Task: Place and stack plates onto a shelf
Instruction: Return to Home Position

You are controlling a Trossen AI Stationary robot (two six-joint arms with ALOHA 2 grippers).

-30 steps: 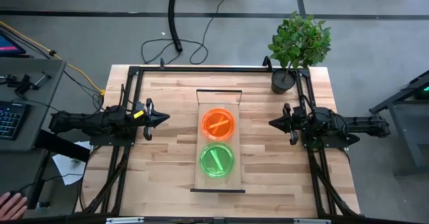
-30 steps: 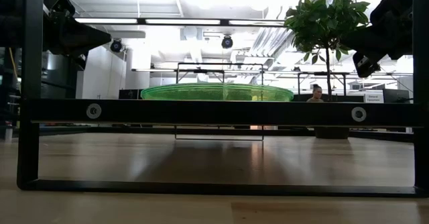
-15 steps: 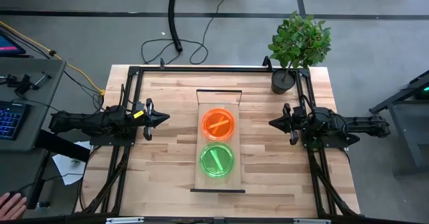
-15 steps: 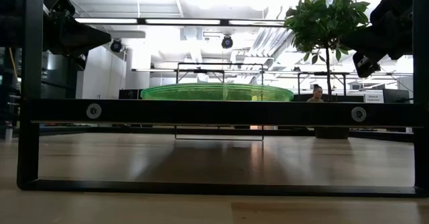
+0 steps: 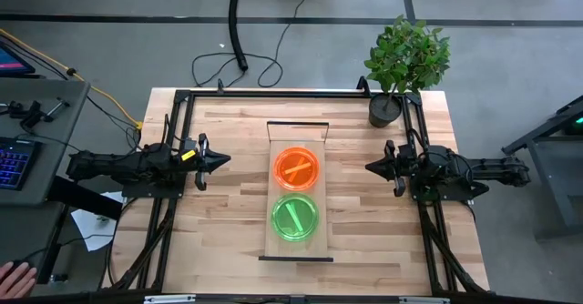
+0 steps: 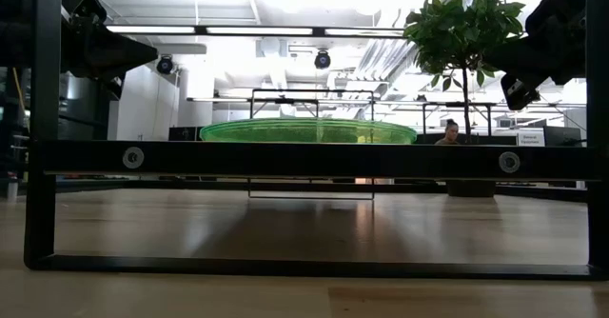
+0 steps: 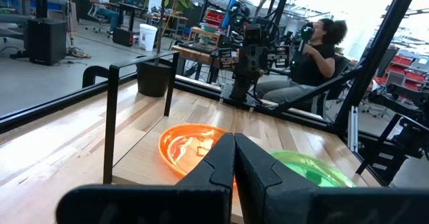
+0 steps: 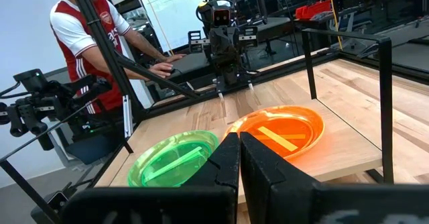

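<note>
Orange plates [image 5: 297, 167] sit on the shelf [image 5: 297, 133] dead ahead of both the left gripper [image 5: 217, 161] and right gripper [image 5: 372, 167], green plates [image 5: 295, 217] just beside them along its length; both grippers hang empty, fingers pressed together, about equally far off.

wood shelf [image 5: 273, 197], orange plates [image 5: 297, 167], green plates [image 5: 295, 217]

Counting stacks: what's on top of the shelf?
The shelf holds an orange plate beside a green plate. Any plates beneath them are covered, so uncountable. The left gripper and right gripper wait aside.
</note>
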